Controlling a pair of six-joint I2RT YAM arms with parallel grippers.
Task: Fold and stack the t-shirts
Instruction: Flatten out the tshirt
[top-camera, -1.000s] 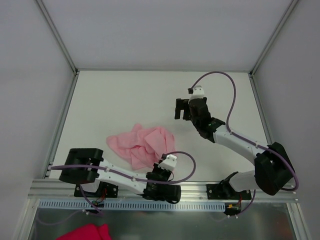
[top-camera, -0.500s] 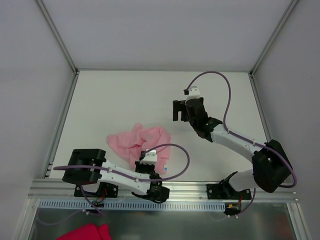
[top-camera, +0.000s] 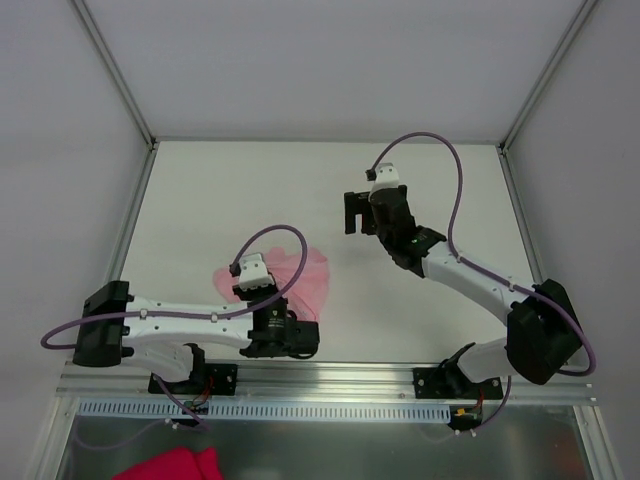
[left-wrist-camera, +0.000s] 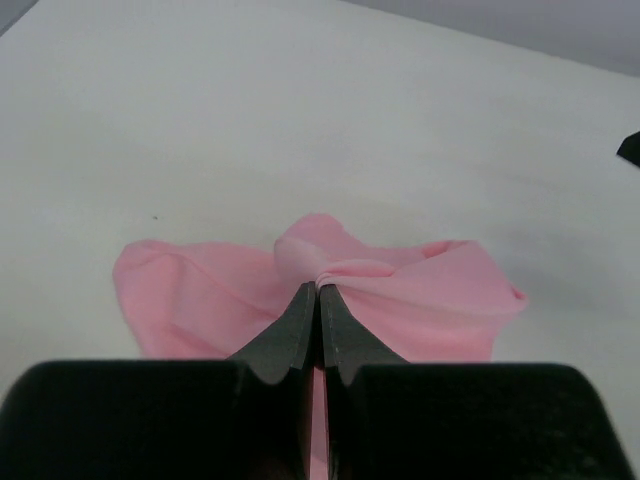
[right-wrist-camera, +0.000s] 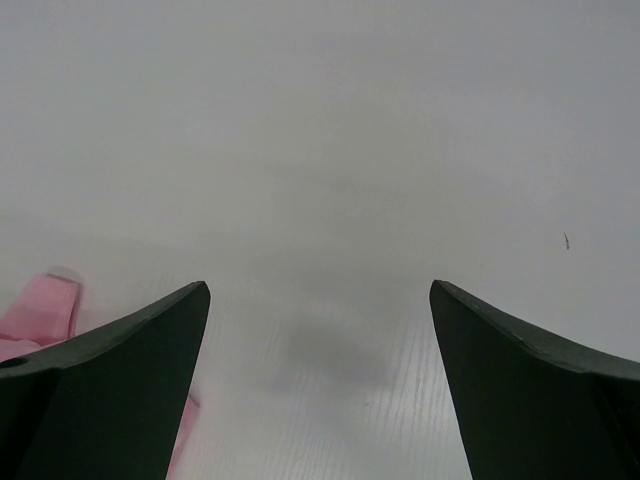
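The pale pink t-shirt (top-camera: 306, 268) lies crumpled on the white table at the near middle, and my left arm crosses over it and hides a good part. In the left wrist view the t-shirt (left-wrist-camera: 430, 290) spreads to both sides of my left gripper (left-wrist-camera: 318, 290), which is shut on a raised fold at its middle. From above, the left gripper (top-camera: 262, 289) sits over the shirt's left part. My right gripper (top-camera: 357, 213) hangs open and empty over bare table, further back and right of the shirt. A corner of the t-shirt (right-wrist-camera: 42, 310) shows beside the right gripper (right-wrist-camera: 320, 290) at its left.
A deep magenta cloth (top-camera: 172, 465) lies below the table's near rail at the bottom left. Metal frame posts (top-camera: 118, 240) run along the left and right table edges. White walls close in the back and sides.
My left arm has swung round to the left and carried its gripper from the shirt's near right edge to over its middle, bunching the cloth. The right gripper has barely moved.
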